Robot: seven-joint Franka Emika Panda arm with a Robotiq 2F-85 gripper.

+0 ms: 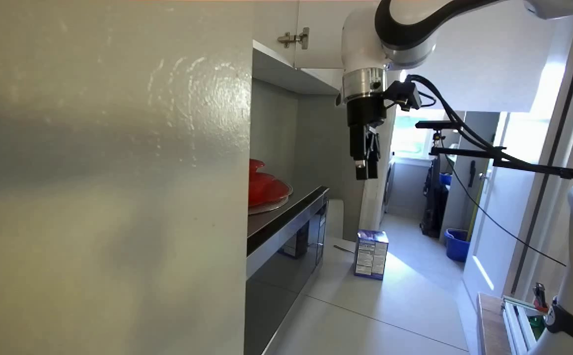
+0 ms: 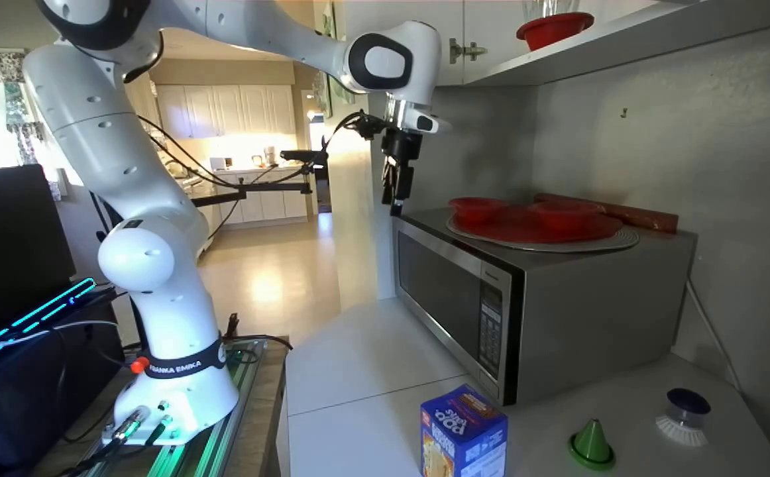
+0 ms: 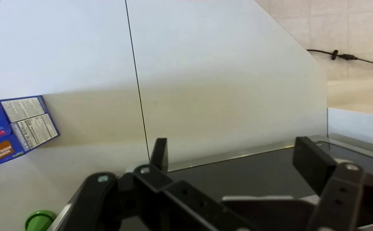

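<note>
1. Microwave (image 2: 557, 305): sits on the white countertop (image 2: 352, 371), right of the arm (image 2: 133, 179) in an exterior view, its front facing left.
2. Gripper (image 3: 234, 154): hangs pointing down near the microwave's far left corner, not touching it; the jaws stand wide apart.
3. Red bowls (image 2: 478, 209): on a round mat (image 2: 597, 244) atop the microwave, with a reddish roll (image 2: 643, 217) lying behind them.
4. Pop-Tarts box (image 2: 464, 430): upright on the countertop, at the near end, in front of the microwave.
5. Green cone (image 2: 592, 444): right of the box, with a dish brush (image 2: 684, 416) farther right.
</note>
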